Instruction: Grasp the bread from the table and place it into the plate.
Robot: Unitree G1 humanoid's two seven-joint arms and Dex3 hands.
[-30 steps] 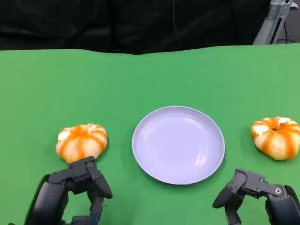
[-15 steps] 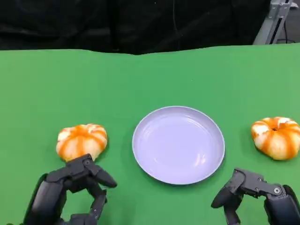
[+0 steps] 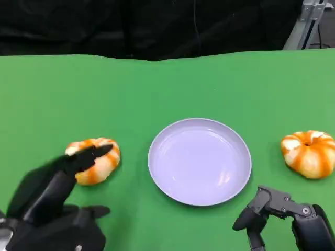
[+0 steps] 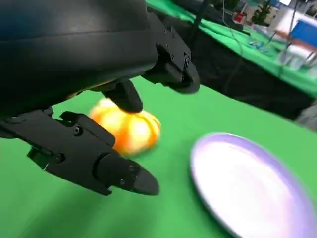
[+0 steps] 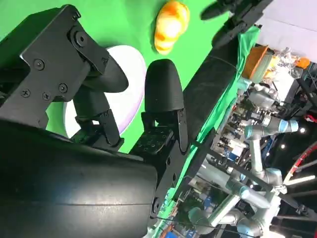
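Observation:
Two orange-and-white striped breads lie on the green table: one [image 3: 94, 159] left of the plate, one [image 3: 309, 153] at the right. The lilac plate [image 3: 199, 161] sits between them with nothing on it. My left hand [image 3: 52, 193] is raised and blurred, its fingers apart and reaching over the near side of the left bread. In the left wrist view that bread [image 4: 130, 130] lies just beyond the spread fingers [image 4: 121, 176], with the plate [image 4: 247, 186] beside it. My right hand [image 3: 282, 219] hovers near the table's front edge, holding nothing, short of the right bread.
A black backdrop runs behind the table's far edge [image 3: 167, 57]. A grey metal frame [image 3: 306, 23] stands at the back right. The right wrist view shows the plate [image 5: 131, 89], the left bread [image 5: 171, 20] and other robot arms [image 5: 257, 144] in the room beyond.
My left hand has moved forward, so its fingers now overlap the left bread's near side. The right hand has barely shifted. Breads and plate stay put.

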